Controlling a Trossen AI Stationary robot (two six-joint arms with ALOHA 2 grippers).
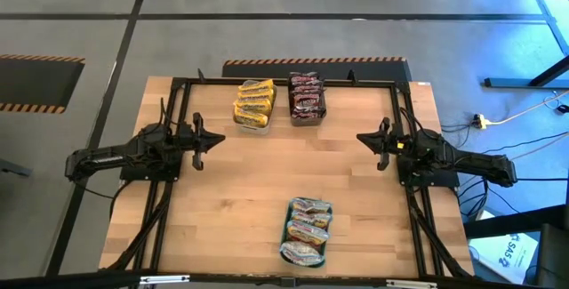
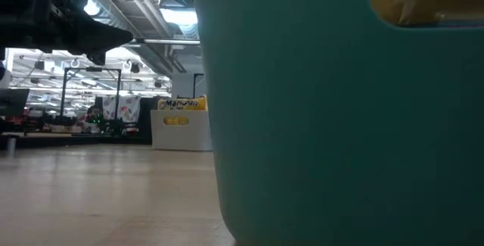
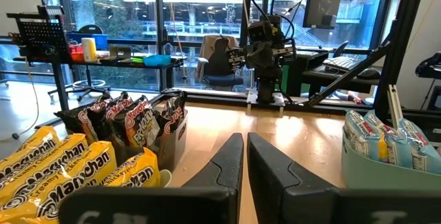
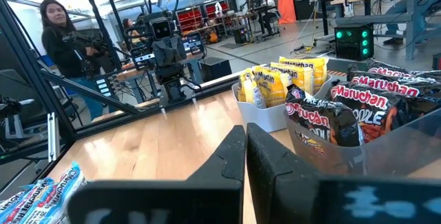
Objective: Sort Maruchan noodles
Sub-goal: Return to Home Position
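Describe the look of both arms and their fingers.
The left arm and right arm are matte black, slim and jointed. The left gripper and right gripper each have a wide crossbar carrying two black wedge-shaped fingers tapering to narrow tips. Dark cables appear to trail from each base. Faint markings show.

I'm seeing both arms as mostly matte black. The left arm [image 1: 124,157] and the right arm [image 1: 462,163] are showing blocky, jointed segments that are narrowing toward the wrists. Through the wrist cameras, the left gripper [image 3: 245,156] and the right gripper [image 4: 245,145] are appearing as paired dark fingers [image 3: 224,170], wedge-shaped, smooth-faced and tapering to slim tips. From the left wrist, I'm watching loose black cables [image 3: 256,0] looping above the right arm's boxy head.
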